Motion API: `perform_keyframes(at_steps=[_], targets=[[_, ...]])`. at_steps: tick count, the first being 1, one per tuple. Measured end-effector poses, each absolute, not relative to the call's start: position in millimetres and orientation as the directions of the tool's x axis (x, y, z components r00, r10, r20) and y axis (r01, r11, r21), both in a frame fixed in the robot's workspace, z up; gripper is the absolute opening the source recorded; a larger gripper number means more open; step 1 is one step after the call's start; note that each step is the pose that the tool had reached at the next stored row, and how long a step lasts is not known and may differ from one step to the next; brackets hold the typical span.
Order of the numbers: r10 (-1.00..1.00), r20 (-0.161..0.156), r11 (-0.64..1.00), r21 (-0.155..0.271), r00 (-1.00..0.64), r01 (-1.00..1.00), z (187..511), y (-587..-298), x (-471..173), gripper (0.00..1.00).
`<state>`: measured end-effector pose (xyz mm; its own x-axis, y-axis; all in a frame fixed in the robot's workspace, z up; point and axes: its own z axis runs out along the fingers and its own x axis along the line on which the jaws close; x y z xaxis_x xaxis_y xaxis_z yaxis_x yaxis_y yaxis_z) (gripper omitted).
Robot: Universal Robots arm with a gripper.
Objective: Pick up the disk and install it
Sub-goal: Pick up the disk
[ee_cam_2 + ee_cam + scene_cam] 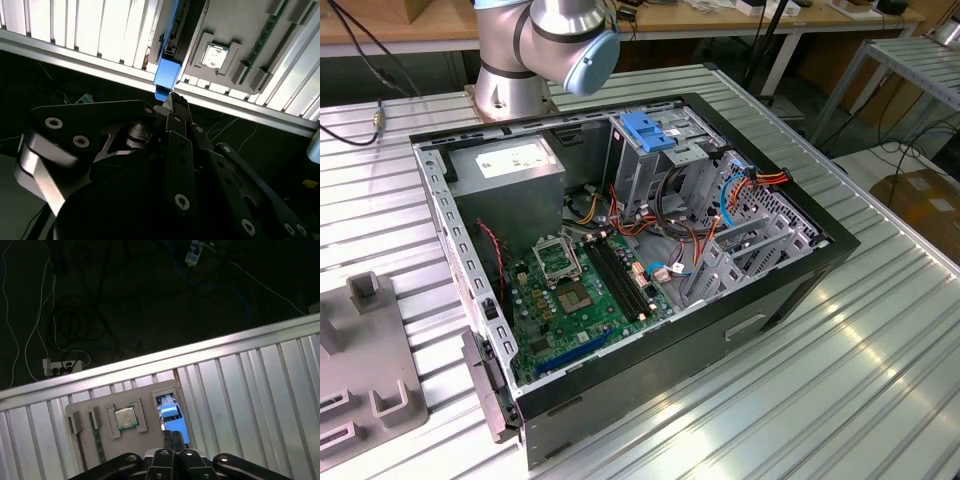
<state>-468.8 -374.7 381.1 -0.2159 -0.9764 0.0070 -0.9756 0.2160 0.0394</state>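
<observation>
The grey-metal hard disk with blue plastic side rails (167, 75) stands on edge in a slot of the flat grey fixture tray (235, 30), at the edge of the ribbed metal table (250, 380). The black two-finger gripper (172, 100) has its fingers drawn together, tips at the blue rail, apparently holding nothing. A sound pick needs the jaws spread astride the drive's thin body, centred, then a straight lift.
</observation>
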Motion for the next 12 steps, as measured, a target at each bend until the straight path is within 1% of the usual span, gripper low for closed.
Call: perform_keyframes(at_steps=[10,12], targets=[[-0.99,0.005,0.139,0.026,-0.139,-0.99,375.3,-374.7,-468.8,0.11],[-0.991,0.005,0.134,0.024,-0.133,-0.991,373.1,-374.7,-468.8,0.23]])
